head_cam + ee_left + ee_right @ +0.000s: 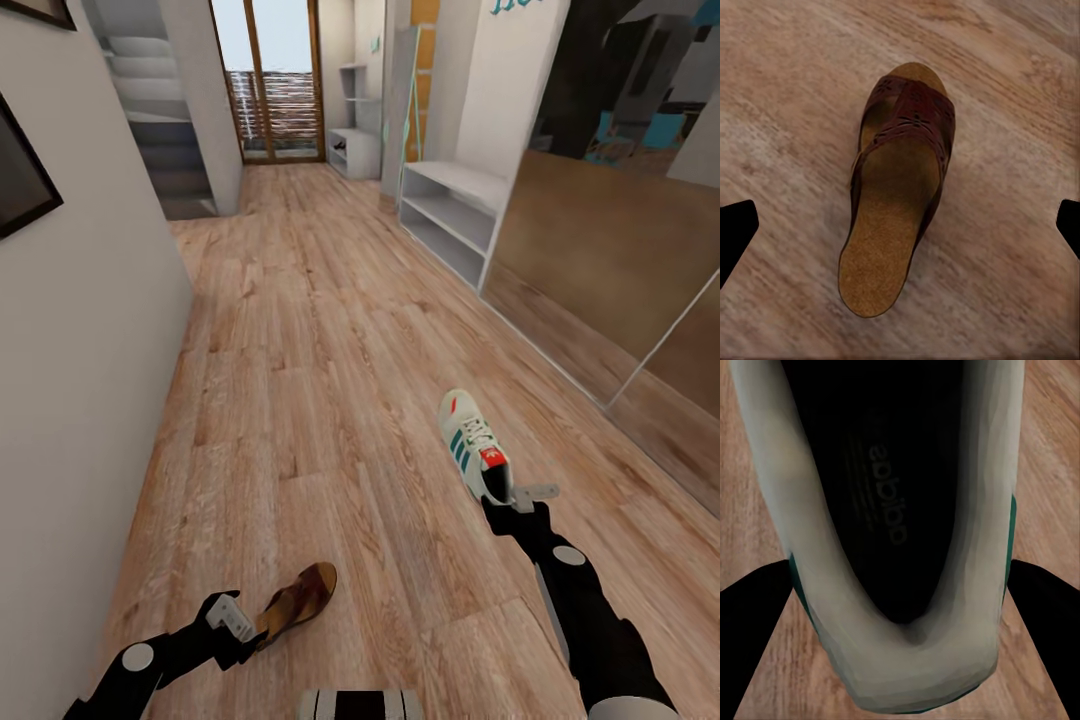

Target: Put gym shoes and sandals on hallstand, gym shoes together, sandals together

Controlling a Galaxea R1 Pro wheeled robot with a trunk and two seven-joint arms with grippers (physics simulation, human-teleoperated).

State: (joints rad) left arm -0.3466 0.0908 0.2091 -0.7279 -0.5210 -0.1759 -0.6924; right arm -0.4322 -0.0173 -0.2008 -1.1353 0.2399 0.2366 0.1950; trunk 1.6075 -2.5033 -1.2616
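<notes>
Sneaker (900,547) heel between right tool (900,607) fingers; sandal (896,187) beneath left tool (900,225).

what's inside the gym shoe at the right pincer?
Right wrist view looks into the gym shoe: dark insole with adidas lettering, nothing else visible. The toe end is too dark to see.

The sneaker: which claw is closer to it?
Right. The right claw is at the sneaker's heel, a finger on either side. The left claw is across the floor, beside the sandal.
</notes>
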